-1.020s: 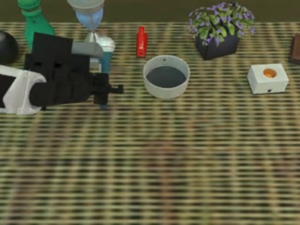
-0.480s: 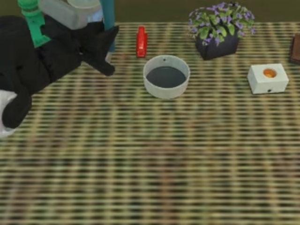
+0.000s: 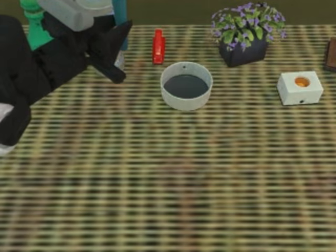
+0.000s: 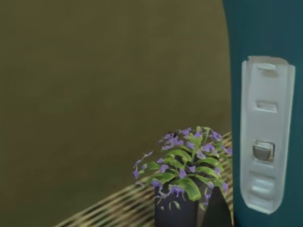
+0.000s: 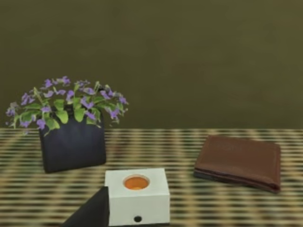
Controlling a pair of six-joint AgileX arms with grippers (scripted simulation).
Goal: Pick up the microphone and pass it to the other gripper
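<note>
My left gripper point(image 3: 122, 52) is shut on the microphone point(image 3: 121, 18) and holds it well above the table at the top view's back left. Only the teal handle shows there, running off the picture's upper edge. In the left wrist view the teal handle point(image 4: 265, 56) fills one side at close range, its white switch strip point(image 4: 265, 156) facing the camera, with one black fingertip point(image 4: 215, 213) beside it. The head is hidden. The right gripper is outside the top view. Its wrist view shows one black fingertip point(image 5: 92, 210) beside a white box point(image 5: 137, 196).
A small red bottle point(image 3: 158, 46) and a white bowl point(image 3: 169, 97) stand near the held microphone. Further right are a purple-flowered plant pot point(image 3: 245, 31), the white box with an orange hole point(image 3: 300, 87) and a brown wallet point(image 3: 332, 55). A green bottle point(image 3: 35, 21) is behind the left arm.
The left gripper lifted the microphone off the table and rose toward the camera. Over the last half second it moved only slightly further up and back.
</note>
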